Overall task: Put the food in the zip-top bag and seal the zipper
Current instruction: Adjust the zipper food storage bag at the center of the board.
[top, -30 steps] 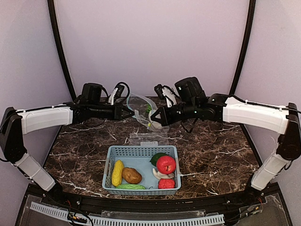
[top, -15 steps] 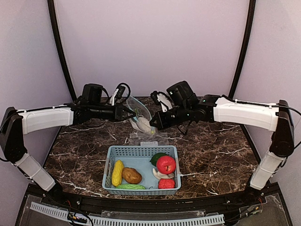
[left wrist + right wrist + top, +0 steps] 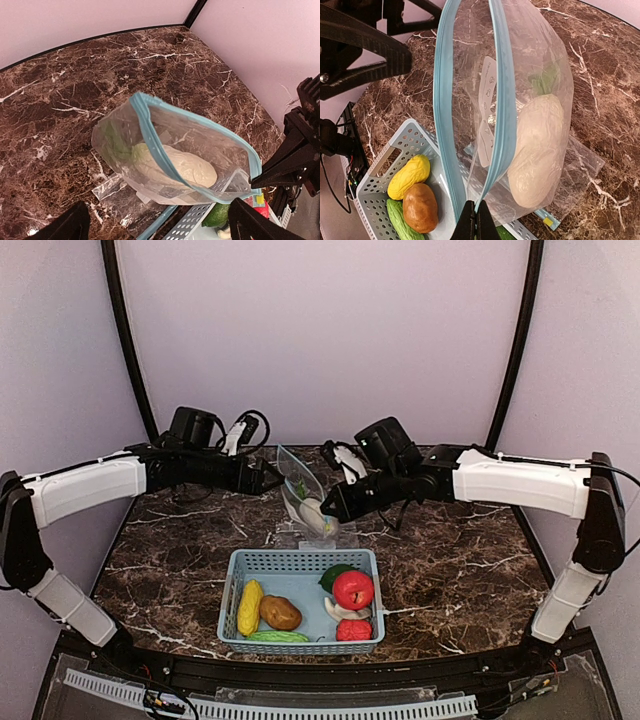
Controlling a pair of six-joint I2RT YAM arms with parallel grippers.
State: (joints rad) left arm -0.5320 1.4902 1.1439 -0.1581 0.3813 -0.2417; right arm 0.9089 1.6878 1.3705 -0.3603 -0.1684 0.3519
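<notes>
1. Your left gripper (image 3: 159,215) is released, its jaws spread wide, with the bag (image 3: 146,122) just ahead of it.
2. Your right gripper (image 3: 476,214) is clenched on the bag's blue zipper rim.
3. The radish (image 3: 537,150) lies inside the bag; the corn (image 3: 249,607), potato (image 3: 281,613) and apple (image 3: 353,590) sit in the basket (image 3: 300,560).

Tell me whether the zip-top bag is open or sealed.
Open. On the zip-top bag, the two blue zipper strips stand well apart, and the white radish lies inside.
</notes>
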